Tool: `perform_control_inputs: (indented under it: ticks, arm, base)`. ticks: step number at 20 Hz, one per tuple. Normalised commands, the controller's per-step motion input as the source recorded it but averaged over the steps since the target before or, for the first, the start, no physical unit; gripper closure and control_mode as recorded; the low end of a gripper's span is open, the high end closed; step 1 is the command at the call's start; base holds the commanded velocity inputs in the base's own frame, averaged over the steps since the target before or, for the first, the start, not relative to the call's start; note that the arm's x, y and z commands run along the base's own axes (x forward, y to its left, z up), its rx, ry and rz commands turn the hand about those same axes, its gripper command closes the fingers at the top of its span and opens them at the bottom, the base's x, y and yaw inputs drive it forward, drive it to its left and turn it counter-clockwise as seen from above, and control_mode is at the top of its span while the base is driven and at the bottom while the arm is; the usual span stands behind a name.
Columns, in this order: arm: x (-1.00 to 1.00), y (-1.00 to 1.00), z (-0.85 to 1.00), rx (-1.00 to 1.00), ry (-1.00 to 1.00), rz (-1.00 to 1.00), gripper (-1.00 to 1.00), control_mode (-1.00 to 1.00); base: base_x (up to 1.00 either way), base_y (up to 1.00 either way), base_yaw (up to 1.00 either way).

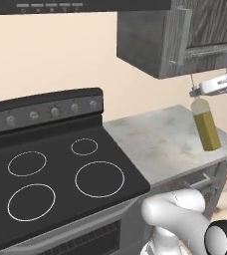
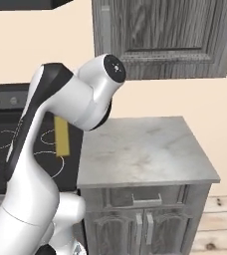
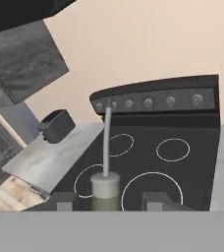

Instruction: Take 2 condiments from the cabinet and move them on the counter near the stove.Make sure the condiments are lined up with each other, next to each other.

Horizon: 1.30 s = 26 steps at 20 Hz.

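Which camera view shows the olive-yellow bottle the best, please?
The left base view: the olive-yellow bottle hangs whole from the tool above the counter. The right base view shows a yellow strip of its body behind the arm. The hand view shows its cap and nozzle.

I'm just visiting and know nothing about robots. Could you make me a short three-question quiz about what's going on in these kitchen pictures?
1. True or false: the gripper holds the olive-yellow bottle in the air above the counter.
2. Multiple choice: how many white burner rings are on the stove? A) two B) four C) six
3. Fill in: the door of the wall cabinet is ____.

Key:
1. True. The bottle hangs from the shut gripper, tilted, clear of the stone top.
2. B
3. closed
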Motion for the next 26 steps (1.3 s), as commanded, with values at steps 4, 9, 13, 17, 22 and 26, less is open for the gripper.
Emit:
perform_control_inputs:
  ticks: [4,9,13,17,22,26]
  arm:
    - [0.00,0.00,0.00,0.00,0.00,0.00,1.00,1.00]
    - [0.00,0.00,0.00,0.00,0.00,0.00,1.00,1.00]
    - [0.00,0.00,0.00,0.00,0.00,0.00,1.00,1.00]
    - [0.47,-0.52,-0.19,0.22,0.00,0.18,1.00,-1.00]
    - [0.46,-0.75,-0.61,0.29,-0.01,0.18,1.00,-1.00]
    - [0.57,-0.39,-0.63,0.31,-0.06,0.18,1.00,-1.00]
  base:
    - [0.64,-0.42,0.33]
    - [0.55,-0.48,0.29]
    - [0.37,-0.38,0.21]
    - [0.00,0.00,0.00]
    - [0.00,0.00,0.00]
    - [0.00,0.00,0.00]
